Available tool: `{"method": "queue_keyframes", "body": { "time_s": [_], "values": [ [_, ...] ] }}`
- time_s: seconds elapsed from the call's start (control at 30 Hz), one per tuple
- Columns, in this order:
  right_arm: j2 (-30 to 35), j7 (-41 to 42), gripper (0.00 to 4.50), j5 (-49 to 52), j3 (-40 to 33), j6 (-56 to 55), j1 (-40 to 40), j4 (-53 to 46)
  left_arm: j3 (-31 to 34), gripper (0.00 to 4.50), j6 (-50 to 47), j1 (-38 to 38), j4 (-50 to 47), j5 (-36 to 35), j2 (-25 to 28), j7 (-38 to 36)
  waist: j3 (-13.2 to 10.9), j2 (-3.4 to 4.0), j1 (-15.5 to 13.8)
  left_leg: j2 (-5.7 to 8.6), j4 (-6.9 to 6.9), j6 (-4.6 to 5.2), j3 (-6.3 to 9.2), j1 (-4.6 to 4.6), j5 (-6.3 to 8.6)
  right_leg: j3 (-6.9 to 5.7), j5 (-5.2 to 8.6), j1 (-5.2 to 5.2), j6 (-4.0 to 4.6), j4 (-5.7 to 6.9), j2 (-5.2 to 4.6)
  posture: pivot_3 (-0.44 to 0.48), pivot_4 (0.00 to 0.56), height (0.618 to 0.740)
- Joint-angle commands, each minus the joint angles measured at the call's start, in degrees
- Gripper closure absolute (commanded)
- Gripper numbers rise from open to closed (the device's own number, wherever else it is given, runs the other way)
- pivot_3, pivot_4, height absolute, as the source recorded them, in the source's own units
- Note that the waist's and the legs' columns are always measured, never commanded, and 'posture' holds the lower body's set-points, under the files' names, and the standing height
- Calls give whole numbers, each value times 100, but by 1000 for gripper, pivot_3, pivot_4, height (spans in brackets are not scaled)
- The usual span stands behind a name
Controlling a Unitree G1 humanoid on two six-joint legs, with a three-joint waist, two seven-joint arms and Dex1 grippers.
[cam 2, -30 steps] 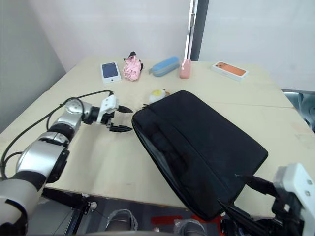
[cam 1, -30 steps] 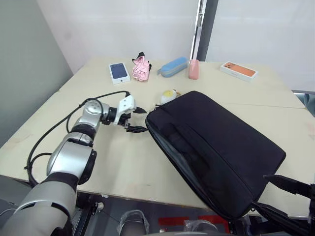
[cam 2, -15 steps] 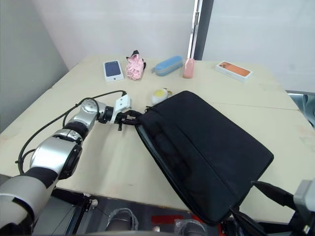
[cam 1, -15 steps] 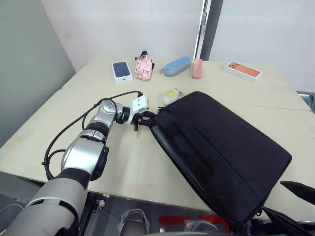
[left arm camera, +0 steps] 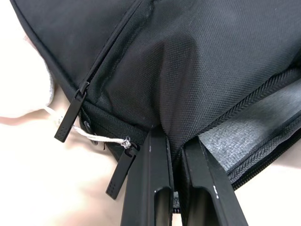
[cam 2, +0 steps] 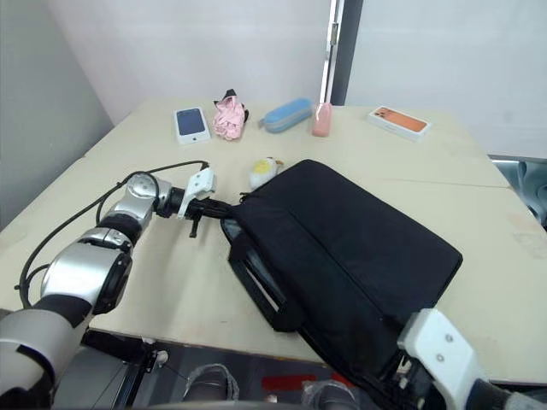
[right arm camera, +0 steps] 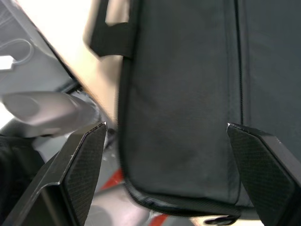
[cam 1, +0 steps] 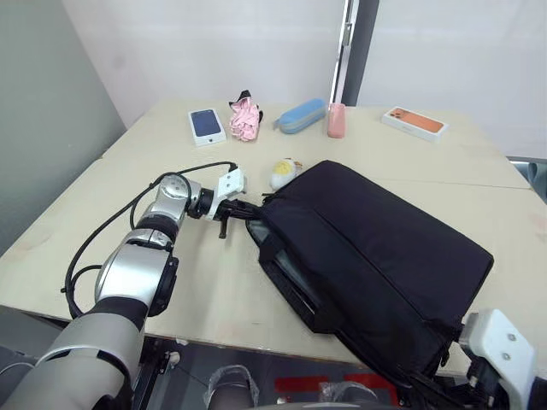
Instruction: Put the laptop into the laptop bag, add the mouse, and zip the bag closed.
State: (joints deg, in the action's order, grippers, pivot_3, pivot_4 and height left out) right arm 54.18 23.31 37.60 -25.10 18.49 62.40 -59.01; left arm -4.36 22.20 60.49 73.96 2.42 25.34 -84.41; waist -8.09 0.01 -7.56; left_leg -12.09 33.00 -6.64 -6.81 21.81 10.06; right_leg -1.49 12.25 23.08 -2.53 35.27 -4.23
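Note:
The black laptop bag (cam 1: 385, 248) lies slantwise on the beige table (cam 1: 171, 290). Its long near side gapes, showing grey lining (left arm camera: 254, 127), and a strap handle (cam 1: 295, 286) hangs at that side. My left gripper (left arm camera: 176, 141) is shut on the fabric edge of the opening at the bag's left corner (cam 1: 256, 209), beside two zip pulls (left arm camera: 70, 120). Low at the table's front right, my right gripper (right arm camera: 165, 126) stands open, with the bag's near corner (right arm camera: 188, 179) between its wide-spread fingers, not touching them. The laptop and the mouse are out of view.
A white-and-yellow egg-like toy (cam 1: 281, 173) touches the bag's far left edge. Along the back of the table stand a phone box (cam 1: 207, 125), a pink bundle (cam 1: 246, 119), a blue pouch (cam 1: 301, 115), a pink bottle (cam 1: 336, 120) and an orange-topped box (cam 1: 414, 120).
My left gripper went from open beside the bag to shut on its corner edge, and the bag's side now gapes open. The right gripper has come down at the bag's near corner.

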Motion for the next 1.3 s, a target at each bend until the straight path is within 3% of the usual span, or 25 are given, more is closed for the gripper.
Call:
{"method": "queue_keyframes", "body": {
  "time_s": [0.03,0.17,0.2,0.3,0.6,0.8,1.17,1.3],
  "values": [
    [-290,193,241,292,44,381,-112,-7,158,4479,-127,-183,-204,-128,207,-227,0,0,-1,-1,1,1,1,1,0,0,0,0,1,0,1,0,150,740],
    [-906,1148,241,1461,-675,411,367,239,206,4479,-198,-393,-392,-186,380,-271,0,0,13,-3,-1,19,-1,1,-6,-2,13,1,24,0,-1,0,150,740],
    [-1016,1393,241,1643,-876,415,474,335,205,4479,-219,-432,-425,-188,423,-251,0,0,31,-5,0,21,-2,1,-6,-1,40,1,70,0,-1,0,150,740],
    [-1187,1981,241,1940,-1207,494,646,567,227,4479,-338,-516,-521,-227,519,-265,0,0,66,-5,7,23,-4,-1,-5,0,37,-1,74,2,-3,0,150,740],
    [-1199,1975,241,1774,-201,1347,-351,1474,247,4479,-583,-800,-1004,-416,565,-351,5,5,142,-6,13,29,-3,-4,-10,-1,35,-4,80,11,-2,0,150,740],
    [-1396,2231,241,2188,-357,1635,-353,1689,253,4479,-810,-984,-1399,-572,660,-395,6,5,158,-7,8,49,-3,-2,-23,-3,38,-2,85,7,-2,0,150,740],
    [-1563,1557,241,2442,505,2425,-1857,2241,231,4479,-1160,-1140,-1934,-740,720,-360,8,6,208,-8,14,45,-4,-7,-21,-1,36,-5,87,15,-1,0,150,740],
    [-1582,1437,1366,2457,605,2605,-2244,2302,234,4500,-1215,-1122,-1991,-771,740,-353,8,6,213,-8,14,41,-12,-26,-19,6,35,-10,90,26,0,0,150,740]
  ]
}}
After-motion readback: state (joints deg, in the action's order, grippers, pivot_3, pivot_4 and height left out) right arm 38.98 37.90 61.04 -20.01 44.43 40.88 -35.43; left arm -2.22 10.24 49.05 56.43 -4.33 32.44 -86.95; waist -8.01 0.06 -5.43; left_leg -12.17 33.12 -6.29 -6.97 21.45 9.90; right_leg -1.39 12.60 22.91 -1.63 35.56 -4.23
